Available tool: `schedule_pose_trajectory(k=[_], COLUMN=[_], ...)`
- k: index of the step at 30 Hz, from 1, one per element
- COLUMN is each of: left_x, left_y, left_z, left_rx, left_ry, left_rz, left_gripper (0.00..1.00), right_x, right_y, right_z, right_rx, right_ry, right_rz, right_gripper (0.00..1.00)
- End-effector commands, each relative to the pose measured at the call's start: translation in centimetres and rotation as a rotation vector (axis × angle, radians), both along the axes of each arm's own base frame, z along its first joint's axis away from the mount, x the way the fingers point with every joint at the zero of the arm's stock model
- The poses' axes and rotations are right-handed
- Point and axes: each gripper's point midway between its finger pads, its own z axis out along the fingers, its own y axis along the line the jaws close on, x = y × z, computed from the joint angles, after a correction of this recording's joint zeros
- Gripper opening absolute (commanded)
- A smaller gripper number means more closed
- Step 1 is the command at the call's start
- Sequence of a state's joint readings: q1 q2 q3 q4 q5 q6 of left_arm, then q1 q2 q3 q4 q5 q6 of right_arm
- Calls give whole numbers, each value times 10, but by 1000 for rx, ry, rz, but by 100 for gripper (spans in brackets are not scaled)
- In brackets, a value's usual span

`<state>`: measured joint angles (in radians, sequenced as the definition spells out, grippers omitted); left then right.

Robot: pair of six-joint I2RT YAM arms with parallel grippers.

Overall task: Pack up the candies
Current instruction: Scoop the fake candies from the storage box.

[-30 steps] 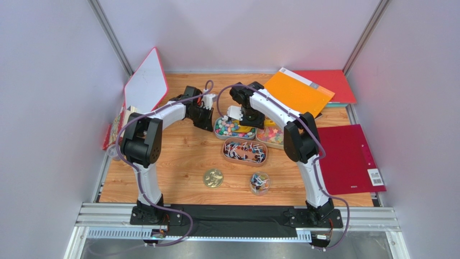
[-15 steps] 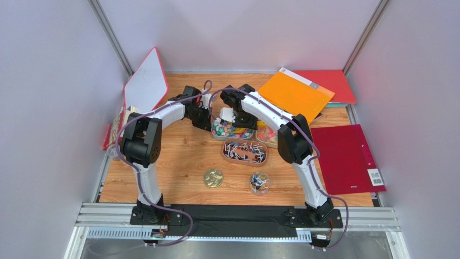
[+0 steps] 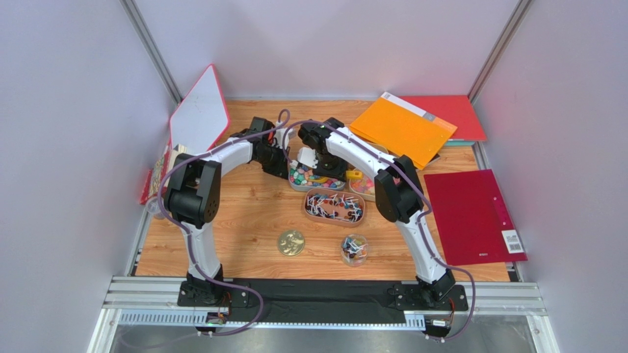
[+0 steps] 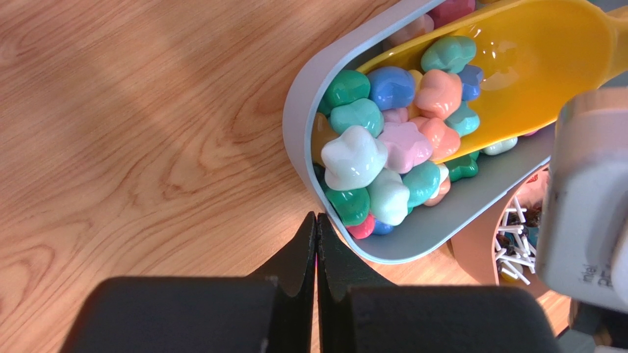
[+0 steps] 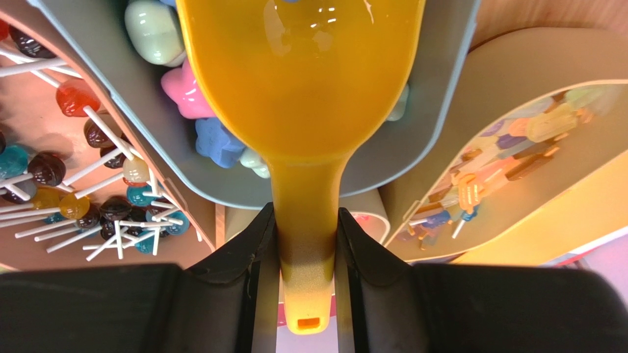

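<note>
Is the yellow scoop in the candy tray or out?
In: the yellow scoop is dug in among the candies inside the grey tray.

Orange folder (image 3: 402, 129) overlaps red folder (image 3: 458, 110) back right; gold lid (image 3: 290, 243) front; white board (image 3: 199, 110) leans back left.

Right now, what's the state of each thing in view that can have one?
left gripper: shut, empty, tips by the grey tray
right gripper: shut on the yellow scoop handle
yellow scoop: bowl in grey tray, candies at its mouth
grey tray: filled with candies
jar: open, partly filled
gold lid: off, lying apart from jar
</note>
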<state>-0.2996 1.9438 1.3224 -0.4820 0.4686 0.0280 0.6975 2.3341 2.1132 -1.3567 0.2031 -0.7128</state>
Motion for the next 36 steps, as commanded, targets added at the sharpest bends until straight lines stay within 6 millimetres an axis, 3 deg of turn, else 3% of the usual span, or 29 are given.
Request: schedule_pose_trajectory(k=[1, 4, 5, 10, 16, 31, 36], left_x=[5, 5, 4, 5, 10, 17, 21], left_y=[-2, 1, 2, 6, 12, 22, 25], left_z=[13, 17, 16, 19, 26, 42, 51], left_rx=[0, 15, 21, 42, 62, 88, 86], left_ry=[-30, -38, -38, -52, -79, -103, -118], left_rz=[0, -9, -9, -11, -14, -36, -37], left_gripper=[0, 11, 20, 29, 31, 34, 35], right_x=[-14, -13, -8, -8, -12, -13, -11], right_y=[-2, -8, -9, -15, -22, -16, -15], right_z=[4, 4, 8, 8, 12, 17, 31], right_rx=[44, 57, 76, 81, 100, 273, 347], right_ry=[45, 52, 34, 10, -6, -68, -120], right_rz=[-44, -63, -67, -36, -21, -2, -3], right_gripper=[0, 0, 0, 0, 0, 0, 0])
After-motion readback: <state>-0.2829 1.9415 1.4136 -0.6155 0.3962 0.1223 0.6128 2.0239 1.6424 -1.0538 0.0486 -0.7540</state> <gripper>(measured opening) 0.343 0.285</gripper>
